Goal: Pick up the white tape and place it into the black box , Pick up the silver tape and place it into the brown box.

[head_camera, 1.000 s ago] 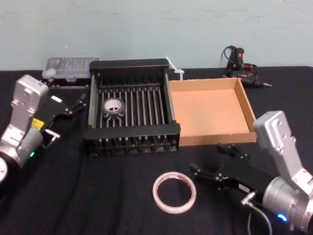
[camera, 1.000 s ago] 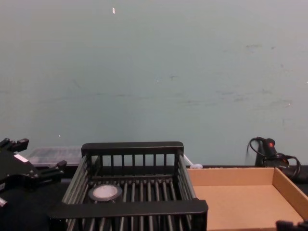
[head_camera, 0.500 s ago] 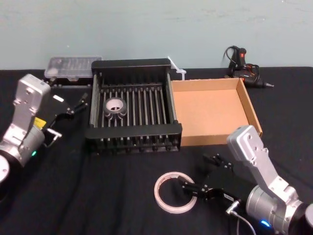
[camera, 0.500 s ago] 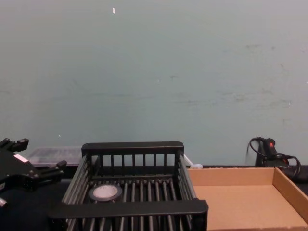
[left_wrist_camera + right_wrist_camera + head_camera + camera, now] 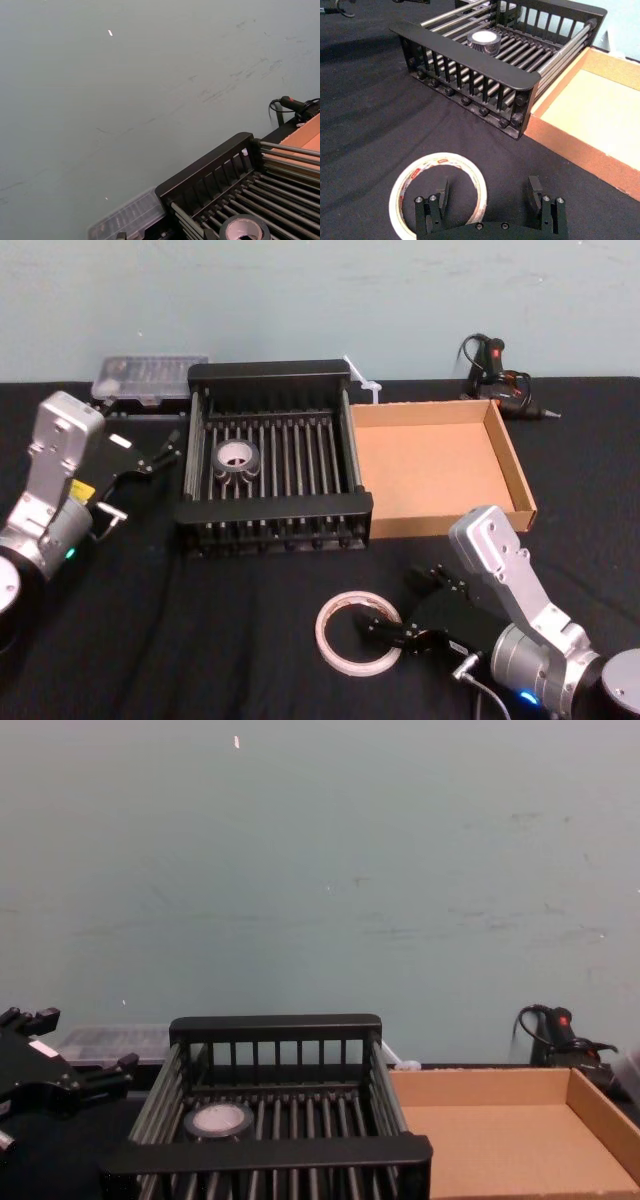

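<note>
**Right gripper straddling loose tape roll; nothing gripped**

The table (image 5: 250, 640) carries the black box (image 5: 272, 370) with the brown box (image 5: 515, 475) touching its right side; the brown box is empty. A silver-grey tape (image 5: 235, 457) lies on the black box's slats, toward its left side. The white tape (image 5: 357, 632) lies flat on the table in front of the boxes. The right gripper (image 5: 489, 195) is low at this roll, jaws wide open, one finger (image 5: 441, 192) inside the ring and the other outside, apparently set to pinch the wall. The left gripper (image 5: 160, 453) hangs idle left of the black box, jaws open, holding nothing.

The right wrist view shows the straddle; the head view shows both boxes whole.
</note>
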You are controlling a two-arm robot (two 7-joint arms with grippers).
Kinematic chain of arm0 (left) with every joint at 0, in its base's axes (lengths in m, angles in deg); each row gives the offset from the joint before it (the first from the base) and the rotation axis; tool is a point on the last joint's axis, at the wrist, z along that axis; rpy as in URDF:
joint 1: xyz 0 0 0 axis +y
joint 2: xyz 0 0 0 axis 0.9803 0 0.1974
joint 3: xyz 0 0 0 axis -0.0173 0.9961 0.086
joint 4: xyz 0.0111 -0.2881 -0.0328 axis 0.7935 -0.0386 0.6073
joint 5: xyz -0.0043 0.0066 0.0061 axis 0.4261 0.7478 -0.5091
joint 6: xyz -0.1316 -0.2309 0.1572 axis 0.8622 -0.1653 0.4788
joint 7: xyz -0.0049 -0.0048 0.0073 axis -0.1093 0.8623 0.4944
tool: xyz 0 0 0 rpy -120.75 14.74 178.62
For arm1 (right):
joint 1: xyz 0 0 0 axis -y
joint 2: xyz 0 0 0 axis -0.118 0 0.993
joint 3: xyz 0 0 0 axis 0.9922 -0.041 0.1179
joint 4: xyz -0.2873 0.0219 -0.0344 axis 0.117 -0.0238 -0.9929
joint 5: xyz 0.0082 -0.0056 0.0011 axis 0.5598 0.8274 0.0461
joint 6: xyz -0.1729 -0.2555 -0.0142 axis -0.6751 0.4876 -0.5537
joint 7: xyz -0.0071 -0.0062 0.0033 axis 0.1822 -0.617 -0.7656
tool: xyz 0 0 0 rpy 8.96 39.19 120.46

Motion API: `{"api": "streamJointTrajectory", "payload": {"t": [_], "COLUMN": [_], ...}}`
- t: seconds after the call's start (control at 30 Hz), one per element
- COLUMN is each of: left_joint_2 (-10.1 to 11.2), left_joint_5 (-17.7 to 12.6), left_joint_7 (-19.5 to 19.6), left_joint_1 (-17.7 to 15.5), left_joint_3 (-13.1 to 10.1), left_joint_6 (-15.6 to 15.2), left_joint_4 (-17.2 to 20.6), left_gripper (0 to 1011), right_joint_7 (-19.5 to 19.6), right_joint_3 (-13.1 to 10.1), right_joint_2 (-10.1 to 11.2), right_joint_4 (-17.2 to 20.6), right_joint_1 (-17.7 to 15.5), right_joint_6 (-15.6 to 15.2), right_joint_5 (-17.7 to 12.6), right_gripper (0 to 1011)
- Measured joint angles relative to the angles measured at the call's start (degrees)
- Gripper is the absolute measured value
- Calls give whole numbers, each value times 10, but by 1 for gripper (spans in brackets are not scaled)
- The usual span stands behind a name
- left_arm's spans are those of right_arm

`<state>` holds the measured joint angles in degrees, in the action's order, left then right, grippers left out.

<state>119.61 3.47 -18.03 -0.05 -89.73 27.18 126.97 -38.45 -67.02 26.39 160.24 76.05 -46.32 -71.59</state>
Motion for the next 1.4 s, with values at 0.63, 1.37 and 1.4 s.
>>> {"api": "streamJointTrajectory", "payload": {"t": [0.63,1.37,1.4], "left_joint_2": [0,0,0], "left_joint_5": [0,0,0], "left_joint_7": [0,0,0], "left_joint_1": [0,0,0], "left_joint_3": [0,0,0], "left_joint_6": [0,0,0], "left_joint_4": [0,0,0], "left_gripper": [1001,1001,1001], "right_joint_7": [-8,-13,-13], "right_joint_3": [0,5,5], "right_joint_2": [-3,-7,-7], "right_joint_4": [-11,-17,-18], "right_joint_1": [1,4,4], "right_joint_6": [2,1,0], "right_joint_5": [14,43,44], "right_gripper": [1002,1002,1002]}}
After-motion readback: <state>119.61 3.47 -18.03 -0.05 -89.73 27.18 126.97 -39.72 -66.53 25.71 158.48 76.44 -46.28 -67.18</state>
